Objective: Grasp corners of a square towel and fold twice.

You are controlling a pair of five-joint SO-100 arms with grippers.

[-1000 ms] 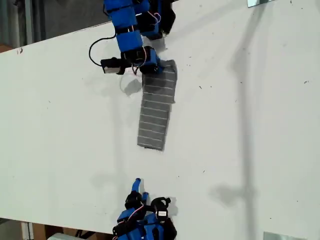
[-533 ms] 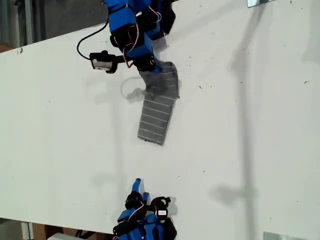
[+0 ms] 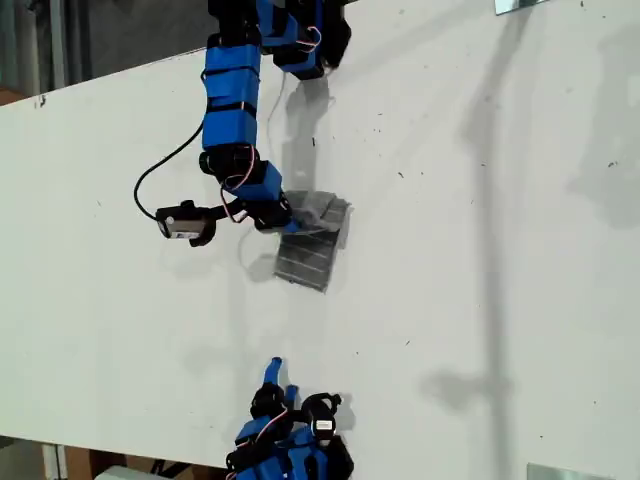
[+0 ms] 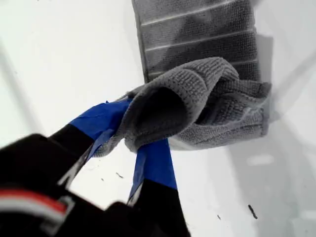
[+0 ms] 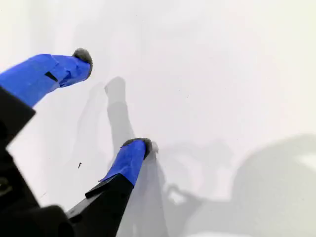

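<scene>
Towel bunched in my first claw, folded over itself.

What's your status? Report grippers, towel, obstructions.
My first gripper shut on towel edge, mid-fold. My second gripper open, empty, parked. Table shows nothing in the way.

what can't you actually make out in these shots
- Towel corner in my first gripper: the bunched cloth hides it in the first wrist view; too small in the exterior view.
- Under the raised fold: hidden by the towel itself.
- My second gripper: its wrist view shows only bare table, no towel.
</scene>
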